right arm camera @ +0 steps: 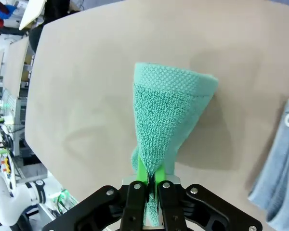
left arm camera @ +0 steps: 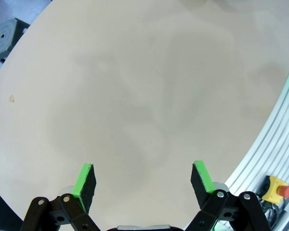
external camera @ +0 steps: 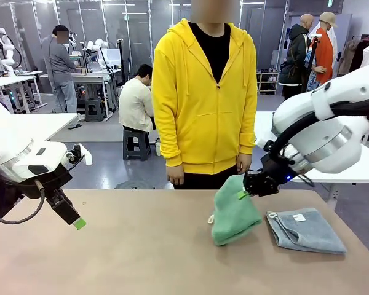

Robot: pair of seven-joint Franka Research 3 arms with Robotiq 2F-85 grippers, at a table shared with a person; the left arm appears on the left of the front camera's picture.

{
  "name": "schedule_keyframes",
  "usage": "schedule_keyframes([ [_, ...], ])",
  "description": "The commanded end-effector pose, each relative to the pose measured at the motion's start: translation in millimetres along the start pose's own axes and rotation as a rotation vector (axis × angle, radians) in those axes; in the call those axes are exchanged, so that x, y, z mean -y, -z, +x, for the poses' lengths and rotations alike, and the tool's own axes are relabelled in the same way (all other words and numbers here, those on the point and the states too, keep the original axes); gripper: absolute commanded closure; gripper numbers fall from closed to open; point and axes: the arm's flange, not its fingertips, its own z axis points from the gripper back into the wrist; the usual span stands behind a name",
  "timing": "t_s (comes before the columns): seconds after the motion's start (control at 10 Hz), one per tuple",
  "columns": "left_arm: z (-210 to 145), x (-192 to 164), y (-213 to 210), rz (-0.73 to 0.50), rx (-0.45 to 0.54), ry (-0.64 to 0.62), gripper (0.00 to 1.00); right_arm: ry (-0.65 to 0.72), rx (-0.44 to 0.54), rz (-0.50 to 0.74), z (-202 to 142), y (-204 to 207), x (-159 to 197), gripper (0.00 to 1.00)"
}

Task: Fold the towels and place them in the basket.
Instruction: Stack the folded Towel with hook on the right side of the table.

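Observation:
My right gripper (external camera: 245, 193) is shut on the top edge of a sea-green towel (external camera: 234, 212), lifting it so it hangs in a cone with its lower end on the table. In the right wrist view the same green towel (right arm camera: 166, 113) runs up from my pinched fingertips (right arm camera: 153, 179). A grey-blue towel (external camera: 305, 230) with a white label and a loop lies folded flat at the right; its edge (right arm camera: 279, 178) also appears beside the green one. At the left, above the table, my left gripper (external camera: 74, 218) stands open with nothing between its fingers (left arm camera: 86, 180). The basket is out of view.
A person in a yellow hoodie (external camera: 204, 98) stands at the far edge of the table, hands hanging down. Bare tan tabletop (external camera: 141, 246) spans the left and middle. A red-and-yellow stop button (left arm camera: 277, 188) sits past the table's edge rail.

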Motion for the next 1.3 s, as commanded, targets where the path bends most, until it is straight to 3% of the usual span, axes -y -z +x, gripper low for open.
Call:
schedule_keyframes([
  [0.0, 0.7, 2.5, 1.1, 0.021, -0.008, -0.007, 0.0, -0.062, -0.021, -0.02, 5.0, -27.7, 3.5, 0.94],
  [0.2, 0.7, 2.5, 1.1, 0.021, -0.008, -0.007, 0.0, -0.127, -0.04, -0.038, 5.8, -52.7, 11.3, 0.94],
  [0.7, 0.7, 2.5, 1.1, 0.021, -0.008, -0.007, 0.0, -0.093, -0.065, -0.01, 13.4, -101.8, 61.9, 0.94],
  [1.2, 0.7, 2.5, 1.1, 0.021, -0.008, -0.007, 0.0, -0.089, -0.105, -0.014, 22.2, -111.9, 113.5, 0.94],
])
